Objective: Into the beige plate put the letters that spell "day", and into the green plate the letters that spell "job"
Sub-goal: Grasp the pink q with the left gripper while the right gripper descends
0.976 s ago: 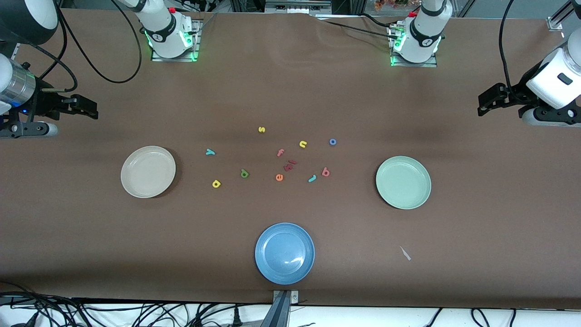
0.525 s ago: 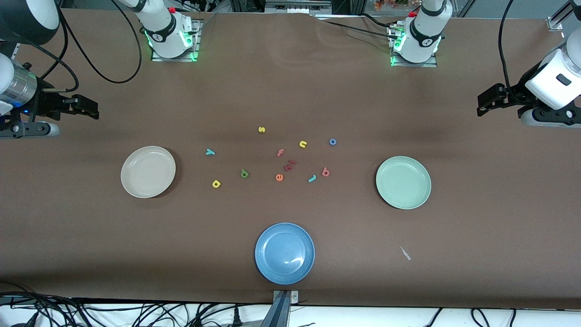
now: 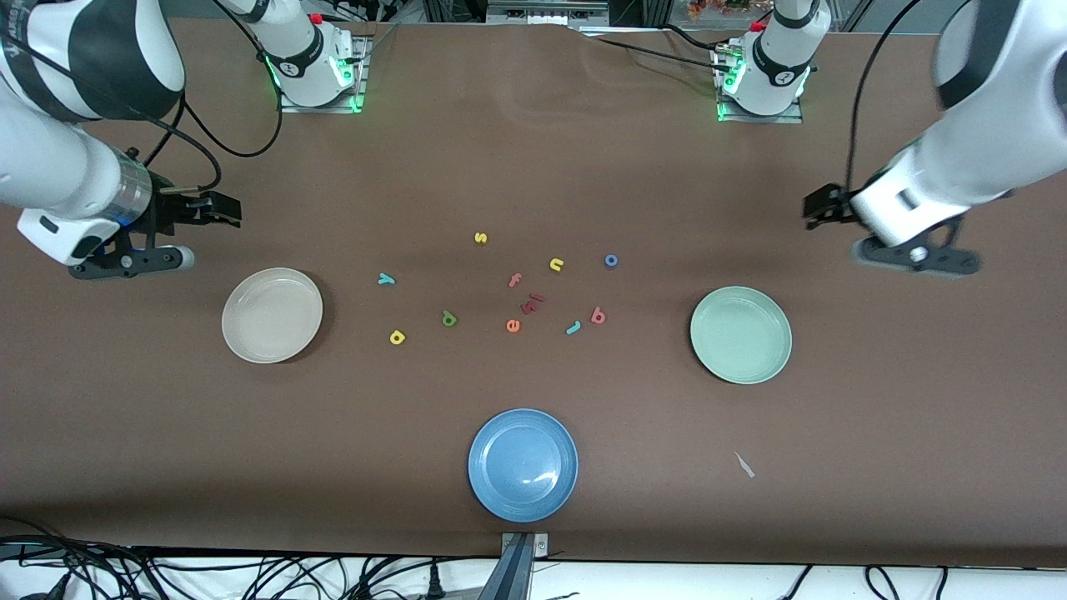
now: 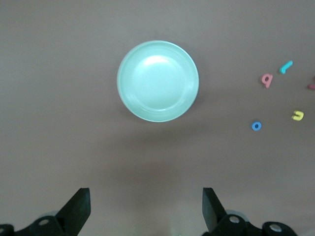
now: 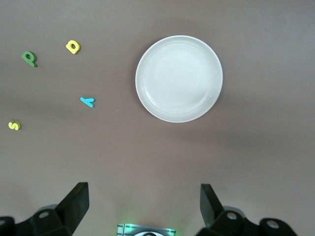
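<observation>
- Left gripper (image 3: 821,206), fingers apart, hovers over the counter (image 3: 533,167) near the green plate (image 3: 741,335).
- Right gripper (image 3: 223,210), fingers apart, hovers near the beige plate (image 3: 272,315).

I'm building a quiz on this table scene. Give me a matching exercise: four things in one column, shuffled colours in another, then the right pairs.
Things:
1. letter "o"
2. letter "b"
3. letter "d"
4. letter "a"

Colours:
A. yellow
B. dark green
C. blue
D. salmon pink

Pairs: 1-C, 2-D, 3-B, 4-A
</observation>
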Controlling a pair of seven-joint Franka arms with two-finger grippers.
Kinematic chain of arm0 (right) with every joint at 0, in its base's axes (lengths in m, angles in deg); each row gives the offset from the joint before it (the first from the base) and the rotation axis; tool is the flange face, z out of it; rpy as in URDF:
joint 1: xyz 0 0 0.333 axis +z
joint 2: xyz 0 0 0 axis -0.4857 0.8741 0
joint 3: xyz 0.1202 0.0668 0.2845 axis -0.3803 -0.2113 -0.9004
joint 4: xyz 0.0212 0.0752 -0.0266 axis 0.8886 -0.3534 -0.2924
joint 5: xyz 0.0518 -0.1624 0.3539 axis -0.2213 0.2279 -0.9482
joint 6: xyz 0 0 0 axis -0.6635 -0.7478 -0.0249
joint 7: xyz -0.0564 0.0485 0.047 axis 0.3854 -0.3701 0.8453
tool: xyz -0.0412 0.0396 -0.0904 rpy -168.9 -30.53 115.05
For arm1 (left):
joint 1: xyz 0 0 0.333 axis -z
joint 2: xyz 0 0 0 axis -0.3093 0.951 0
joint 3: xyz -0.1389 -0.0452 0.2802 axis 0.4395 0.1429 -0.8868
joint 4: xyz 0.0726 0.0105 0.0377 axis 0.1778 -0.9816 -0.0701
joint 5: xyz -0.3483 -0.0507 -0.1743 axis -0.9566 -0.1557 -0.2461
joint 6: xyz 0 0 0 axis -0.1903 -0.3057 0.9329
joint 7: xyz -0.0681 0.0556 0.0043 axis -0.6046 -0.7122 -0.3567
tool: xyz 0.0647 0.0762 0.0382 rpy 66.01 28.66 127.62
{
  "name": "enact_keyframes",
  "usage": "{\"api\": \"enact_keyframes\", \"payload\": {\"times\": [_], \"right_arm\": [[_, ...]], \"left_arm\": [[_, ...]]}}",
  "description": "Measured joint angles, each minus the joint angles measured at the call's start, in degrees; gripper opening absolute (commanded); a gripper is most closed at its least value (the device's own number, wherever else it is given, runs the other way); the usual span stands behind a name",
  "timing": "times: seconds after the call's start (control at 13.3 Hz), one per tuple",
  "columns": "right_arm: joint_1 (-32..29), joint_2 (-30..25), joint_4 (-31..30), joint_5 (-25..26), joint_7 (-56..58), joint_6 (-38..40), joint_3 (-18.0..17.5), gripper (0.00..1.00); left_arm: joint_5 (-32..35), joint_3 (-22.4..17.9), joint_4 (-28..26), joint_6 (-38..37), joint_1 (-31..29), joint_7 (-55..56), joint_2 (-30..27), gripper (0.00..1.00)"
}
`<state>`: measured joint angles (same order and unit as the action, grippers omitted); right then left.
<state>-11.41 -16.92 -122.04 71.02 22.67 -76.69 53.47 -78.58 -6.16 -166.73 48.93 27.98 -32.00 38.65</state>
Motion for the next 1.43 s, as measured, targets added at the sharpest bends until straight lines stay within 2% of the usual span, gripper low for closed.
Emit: {"api": "enact_keyframes", "payload": {"times": [0.23,0.45,0.68,0.75,0.83,0.9,0.98,1.05,1.43], "right_arm": [[1.5,1.8,-1.8,-0.4,-3.9,-5.1,0.0,1.00],[5.1,3.9,-4.9,-0.7,-13.0,-13.4,-0.2,1.00],[9.9,8.9,-5.8,-1.2,-22.7,-20.6,-0.4,1.00],[11.1,10.9,-5.8,-2.9,-24.7,-22.7,-0.5,1.00],[12.0,12.8,-5.8,-5.3,-25.6,-25.1,-0.5,1.00],[12.5,14.6,-5.8,-6.9,-25.9,-27.4,-0.5,1.00],[12.9,16.2,-5.8,-7.6,-26.1,-29.5,-0.6,1.00],[13.1,17.6,-5.8,-7.9,-26.2,-31.2,-0.6,1.00],[13.2,22.3,-5.8,-8.4,-26.4,-37.2,-0.5,1.00]], "left_arm": [[-2.2,0.3,0.1,5.1,4.3,0.0,7.1,1.00],[-4.9,0.5,0.2,13.6,8.5,0.0,13.1,1.00],[-6.4,0.5,0.2,21.8,13.3,0.2,18.9,1.00],[-6.5,0.6,0.2,24.5,14.9,0.3,20.7,0.99],[-6.5,0.6,0.2,27.1,16.4,0.4,22.3,0.92],[-6.5,0.5,0.2,29.4,17.4,0.6,23.7,0.79],[-6.5,0.5,0.2,31.0,17.8,0.6,24.9,0.67],[-6.5,0.5,0.2,32.1,17.9,0.6,25.8,0.59],[-6.5,0.5,0.2,37.9,18.8,0.5,29.9,0.59]]}}
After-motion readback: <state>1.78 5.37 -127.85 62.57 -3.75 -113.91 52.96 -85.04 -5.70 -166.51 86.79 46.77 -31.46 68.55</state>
